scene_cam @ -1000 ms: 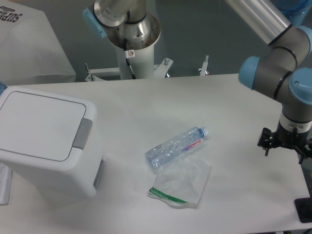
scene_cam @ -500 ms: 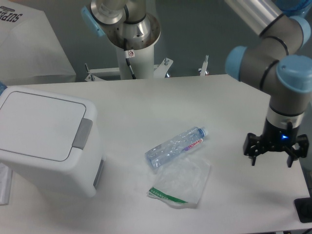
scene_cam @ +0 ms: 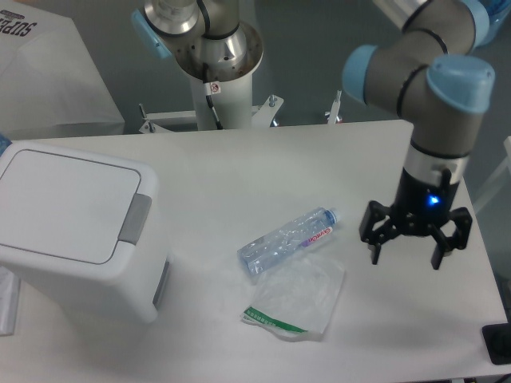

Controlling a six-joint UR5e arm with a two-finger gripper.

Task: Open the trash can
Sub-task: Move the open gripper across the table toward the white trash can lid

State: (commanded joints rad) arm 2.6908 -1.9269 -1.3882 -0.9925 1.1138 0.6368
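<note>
The trash can (scene_cam: 76, 231) is a white boxy bin with rounded corners at the left of the table. Its flat white lid (scene_cam: 64, 203) lies shut, and the grey push-button (scene_cam: 136, 219) sits at the lid's right edge. My gripper (scene_cam: 406, 257) hangs above the right side of the table, far to the right of the bin. Its two black fingers point down, spread wide apart, with nothing between them.
A crushed clear plastic bottle (scene_cam: 287, 239) lies mid-table between bin and gripper. A clear plastic bag (scene_cam: 297, 299) with a green strip lies just in front of it. The arm's base column (scene_cam: 215, 72) stands at the back. A black object (scene_cam: 497, 343) sits at the right front corner.
My gripper has moved left from the table's right edge toward the middle, staying open. The bin, bottle and bag have not moved.
</note>
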